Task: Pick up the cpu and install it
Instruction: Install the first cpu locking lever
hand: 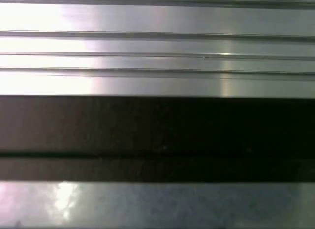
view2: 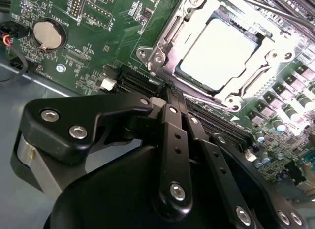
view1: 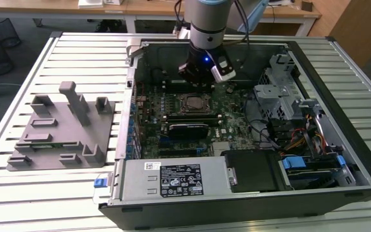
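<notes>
CPU [view2: 224, 54] is sitting in the mobo socket [view2: 170, 34] w/ frame open, so placement's looking done; my gripper [view2: 170, 98] is hovering nearby, fingers pinched together, holding nothing.

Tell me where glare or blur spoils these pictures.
In the second wrist view the cpu is washed out white by glare in its socket, and the pincer linkage up close looks soft. In the first wrist view bright streaks wash over the ribbed metal surface. The exterior view is evenly lit.

Pale glossy metal cpu [view2: 221, 54] top
</notes>
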Tool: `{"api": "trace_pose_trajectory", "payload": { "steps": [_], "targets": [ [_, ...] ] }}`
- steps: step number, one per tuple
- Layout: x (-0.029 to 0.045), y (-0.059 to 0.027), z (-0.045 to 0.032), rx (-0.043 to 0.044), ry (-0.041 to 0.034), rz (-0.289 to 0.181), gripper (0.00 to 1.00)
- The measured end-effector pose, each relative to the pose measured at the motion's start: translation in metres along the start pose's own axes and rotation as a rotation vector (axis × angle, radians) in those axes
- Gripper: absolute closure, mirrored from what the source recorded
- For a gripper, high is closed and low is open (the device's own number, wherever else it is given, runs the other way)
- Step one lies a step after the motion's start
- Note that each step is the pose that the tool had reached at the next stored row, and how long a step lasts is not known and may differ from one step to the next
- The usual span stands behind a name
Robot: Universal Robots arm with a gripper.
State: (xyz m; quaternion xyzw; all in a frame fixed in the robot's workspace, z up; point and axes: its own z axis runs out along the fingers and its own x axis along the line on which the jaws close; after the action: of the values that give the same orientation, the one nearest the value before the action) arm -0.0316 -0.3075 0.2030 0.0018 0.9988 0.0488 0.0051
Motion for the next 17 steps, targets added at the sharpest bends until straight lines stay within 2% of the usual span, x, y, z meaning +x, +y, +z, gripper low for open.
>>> {"api": "trace_pose_trajectory", "payload": {
  "steps": [6,14,15,17],
  "targets": [
    [-0.0008,-0.0005,0.0043,0.0038,0.0017,0.000,0.89],
    [-0.0010,-0.0001,0.0015,0.0037,0.0018,0.000,0.89],
    [-0.0011,-0.0001,0.0016,0.0052,0.0017,0.000,0.89],
    [-0.0010,-0.0002,0.0018,0.0136,0.0019,0.000,0.89]
  ]
}}
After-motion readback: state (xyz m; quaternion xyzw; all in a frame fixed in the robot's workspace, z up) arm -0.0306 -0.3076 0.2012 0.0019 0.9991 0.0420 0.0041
